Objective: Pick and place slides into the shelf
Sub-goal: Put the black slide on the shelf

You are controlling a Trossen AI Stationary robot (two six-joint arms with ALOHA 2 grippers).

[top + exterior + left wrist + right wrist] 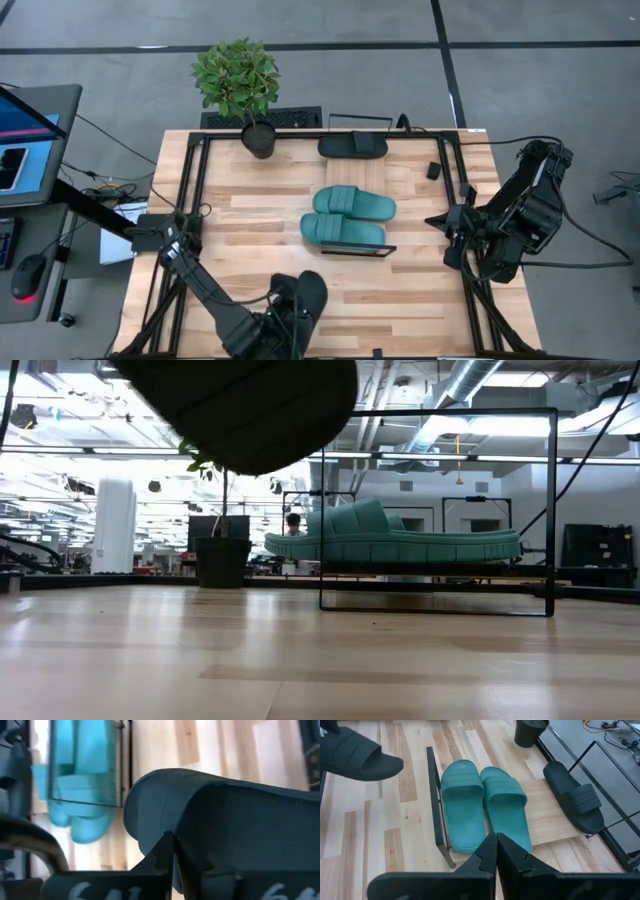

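Two teal slides [350,215] lie side by side, soles down, on the shelf [552,812], a black wire rack with a light wood board. A black slide [575,797] lies at the board's far end. A second black slide [308,292] hangs over the table's near side, with my left gripper [173,839] shut on it. The low view shows its underside [240,410] high above the tabletop. My right gripper [496,840] waits shut at the table's right side, pointing down at the teal slides [482,802]. My left gripper holds the black slide by the side nearest the arm [165,827]. The slide itself covers the place of contact, so the exact part does not show. The fingers come from the table's near side, slanting down. The slide [357,752] is lifted clear, strap up, sticking out beyond the fingers.
A potted plant [240,85] stands at the table's far left corner. A small black object [433,171] lies at the far right. Black frame bars [195,200] run along both table sides. Bare wood lies between the held slide and the shelf.
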